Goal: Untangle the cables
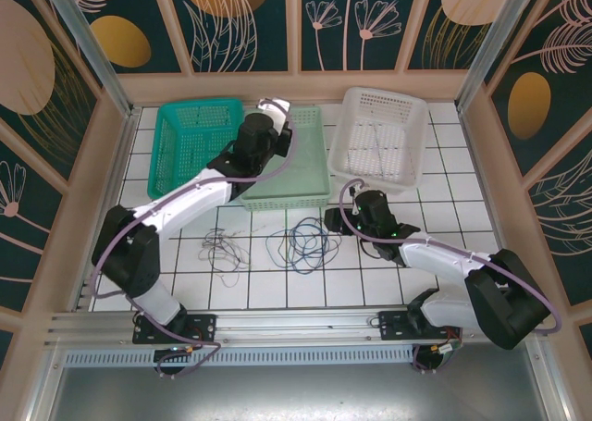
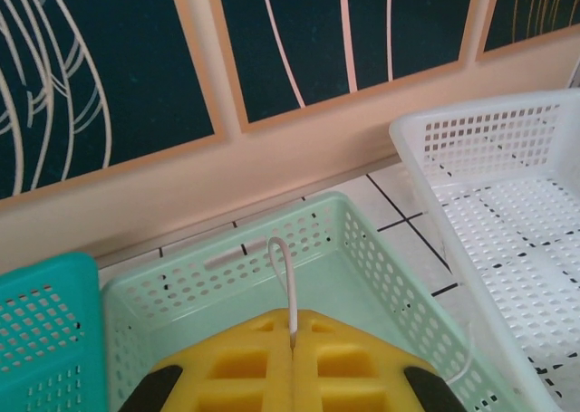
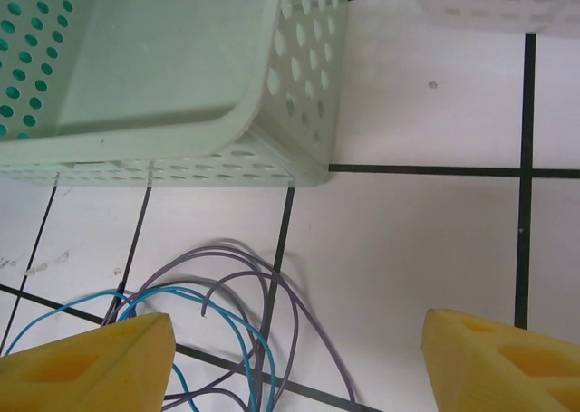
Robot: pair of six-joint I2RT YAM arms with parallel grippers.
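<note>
Nearby: spread right end effector point(image 3: 299, 340) hangs over blue-purple coil point(image 3: 195, 290), just before green basket point(image 3: 304, 77).
Above basket, left end effector point(image 2: 293, 329) pinches white cable point(image 2: 291, 294).

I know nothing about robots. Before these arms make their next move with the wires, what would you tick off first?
1. Left gripper shut on the white cable: ok, a loop pokes up from the closed fingers.
2. That cable held over the pale green basket: ok.
3. Right gripper open: ok, jaws wide, nothing held.
4. Right gripper above the blue and purple cables: ok, strands lie on the tiles between its fingers.
5. Blue and purple cables separated: not ok, their loops overlap.
6. White cable's hanging end free of other wires: cannot tell.
</note>
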